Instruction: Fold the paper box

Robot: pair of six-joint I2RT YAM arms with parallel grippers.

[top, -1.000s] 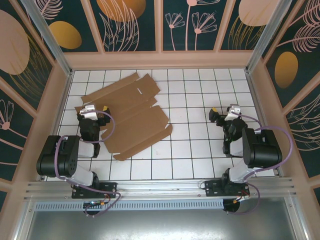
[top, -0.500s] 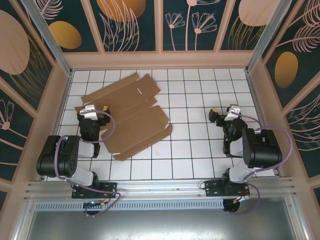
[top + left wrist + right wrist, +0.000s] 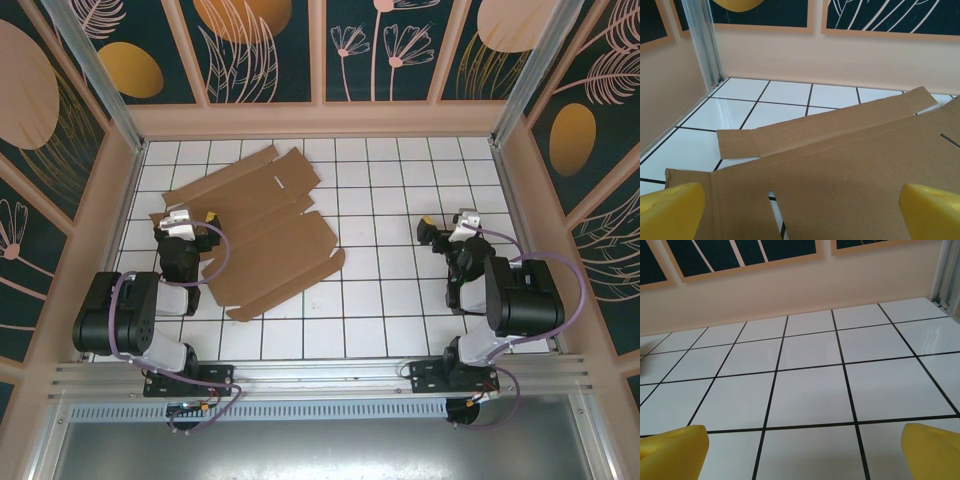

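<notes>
Cardboard covers much of the left half of the tiled table [image 3: 400, 300]. We see the paper box [image 3: 262, 232] lying unfolded as a flat die-cut sheet with its flaps spread. Its far edge is near the back wall [image 3: 320, 120] and its left flaps are close to the left wall [image 3: 125, 200].

Our left gripper [image 3: 192, 216] hangs over the sheet's left edge, yellow fingertips [image 3: 670, 210] wide apart and not closed on the cardboard. From the left wrist we look across the paper box [image 3: 850, 170] to a long narrow flap [image 3: 805, 131], with bare tiles beyond it up to the corner.

Our right gripper [image 3: 447, 226] stands well apart from the sheet, jaws spread over bare tiles. Between the sheet's right edge and that gripper, several columns of tiles lie free.
</notes>
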